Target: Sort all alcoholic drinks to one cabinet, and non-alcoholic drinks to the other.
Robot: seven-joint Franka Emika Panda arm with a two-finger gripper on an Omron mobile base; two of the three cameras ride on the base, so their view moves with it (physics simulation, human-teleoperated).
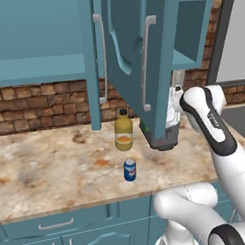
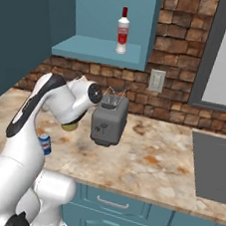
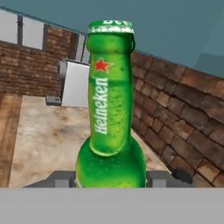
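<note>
1. Green bottle point(image 3: 110, 113), the one alcoholic drink left to sort, sits upright between my fingers point(image 3: 56, 179); they are clenched on its lower body, so I judge the grasp secure, with the neck and cap rising straight in the hand view.
2. I am carrying it above the tabletop point(image 1: 51, 167), near the brick wall and under the open wall cabinet. From the left base view the hand is hidden behind the open cabinet door point(image 1: 137, 69), so I cannot tell the exact clearance there.
3. To do this step well, I keep the bottle vertical, raise it above the shelf lip, and swing wide of the door edge and the toaster point(image 2: 109, 119) before moving in.
4. The right cabinet point(image 2: 97, 50) stands open and already holds a clear bottle with a red label point(image 2: 123, 31), upright on its shelf. I judge that one to be liquor, so this is where the green bottle belongs, set down beside it without knocking it.
5. The yellow juice bottle point(image 1: 124, 129) and the blue can point(image 1: 129, 170) stand on the tabletop, the can nearer to me, the two apart. Both are for the other cabinet.
6. The left cabinet point(image 1: 39, 42) shows a bare shelf from this angle.
</note>
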